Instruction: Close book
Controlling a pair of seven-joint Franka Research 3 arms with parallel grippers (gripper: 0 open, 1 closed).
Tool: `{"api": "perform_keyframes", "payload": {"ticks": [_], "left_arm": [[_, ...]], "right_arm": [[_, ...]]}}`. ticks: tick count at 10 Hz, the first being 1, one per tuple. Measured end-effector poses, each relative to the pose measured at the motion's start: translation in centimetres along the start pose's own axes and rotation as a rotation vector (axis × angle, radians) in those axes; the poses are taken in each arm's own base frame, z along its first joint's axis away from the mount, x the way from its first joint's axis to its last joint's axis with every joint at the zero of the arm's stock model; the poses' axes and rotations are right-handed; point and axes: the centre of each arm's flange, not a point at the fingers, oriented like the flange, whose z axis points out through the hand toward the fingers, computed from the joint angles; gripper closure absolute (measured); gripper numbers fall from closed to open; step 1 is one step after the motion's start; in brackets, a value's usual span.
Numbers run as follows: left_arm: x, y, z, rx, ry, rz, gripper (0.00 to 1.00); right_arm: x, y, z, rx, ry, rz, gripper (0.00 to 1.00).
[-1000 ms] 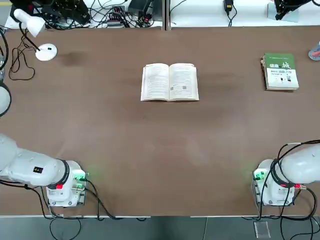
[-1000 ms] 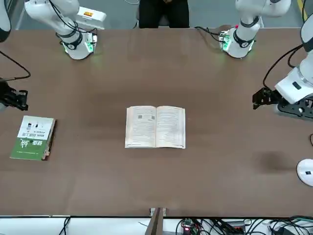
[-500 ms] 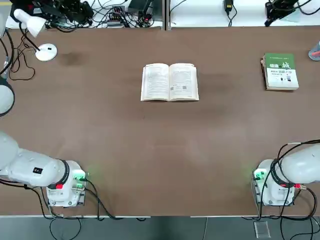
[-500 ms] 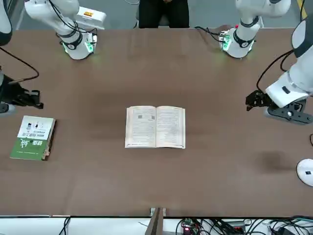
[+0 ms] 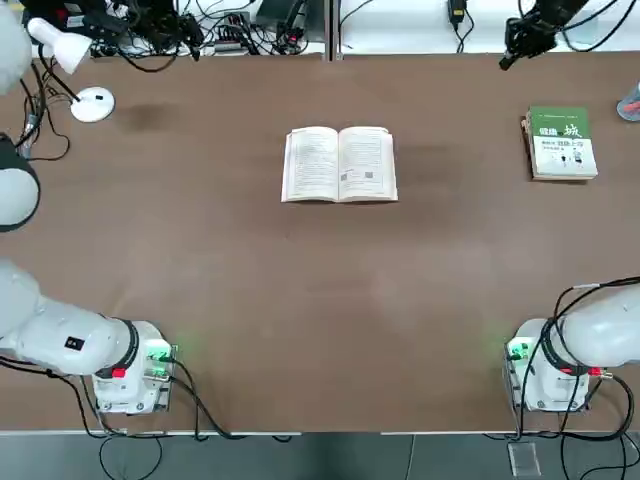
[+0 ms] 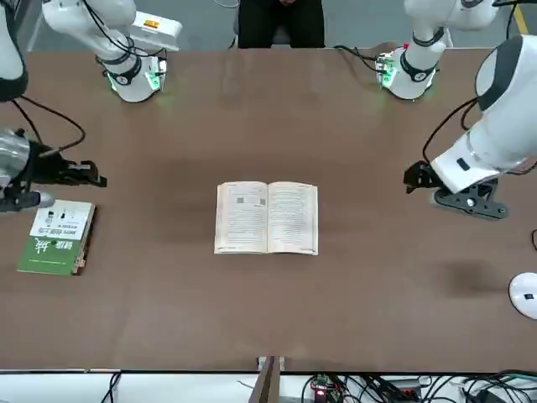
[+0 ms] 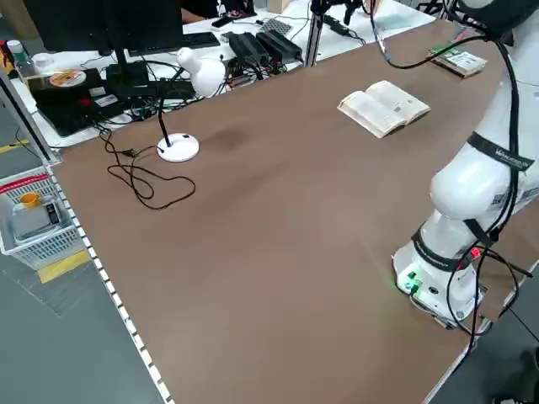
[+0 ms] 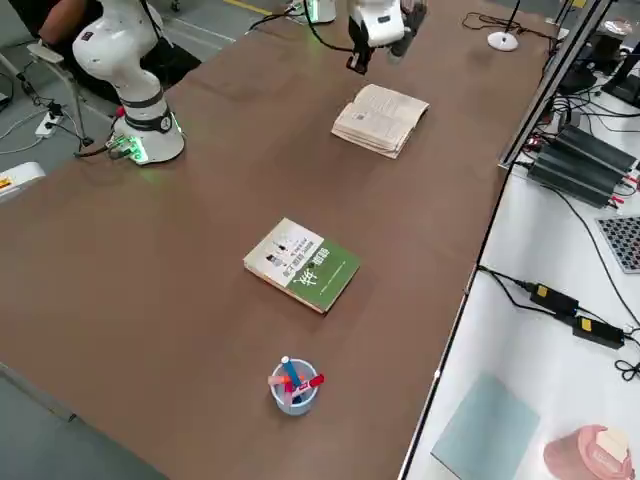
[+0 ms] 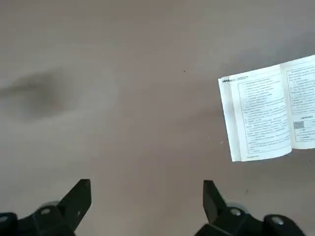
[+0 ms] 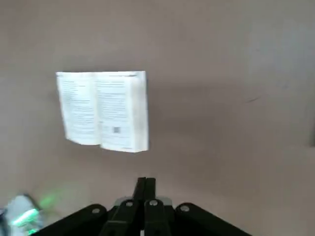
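Top view: you see the book (image 5: pixel 339 164) lying open, pages up, in the middle of the far half of the table (image 5: pixel 300 300), flat and untouched.
Left gripper: look at the front view, where the left gripper (image 6: pixel 413 177) hangs above the table on the robot's left side of the book, well apart from it.
Left fingers: in the left wrist view your two fingers (image 9: pixel 78 195) stand wide apart with bare table between them; the book (image 9: pixel 270 113) lies ahead and off to one side, outside the gap.
Right gripper: in the front view the right gripper (image 6: pixel 94 178) hovers on the robot's right side of the book, near the green-and-white book (image 6: pixel 56 236) and well apart from the open one.
Right fingers: the right wrist view shows you the fingertips (image 10: pixel 145 189) pressed together, holding nothing; the book (image 10: pixel 102 110) sits ahead of them, clear of the tips.
Book relative to both: you have it lying between the two grippers, touched by neither.
Other things: a white desk lamp (image 5: pixel 72 70) stands at the table's far left corner, and a cup of pens (image 8: pixel 293 386) stands past the green-and-white book at the right edge.
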Motion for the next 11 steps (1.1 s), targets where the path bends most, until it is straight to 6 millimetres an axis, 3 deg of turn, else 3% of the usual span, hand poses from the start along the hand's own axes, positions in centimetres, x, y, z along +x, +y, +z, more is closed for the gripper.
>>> {"api": "perform_keyframes", "payload": {"ticks": [6,11], "left_arm": [[0.8,0.8,2.6,0.001,-0.04,0.011,0.0],[1.1,1.8,4.0,0.003,-0.06,0.025,0.0]], "right_arm": [[1.8,0.5,5.8,0.169,-0.066,0.078,0.99],[1.5,-1.9,9.7,0.208,-0.051,0.081,0.99]]}}
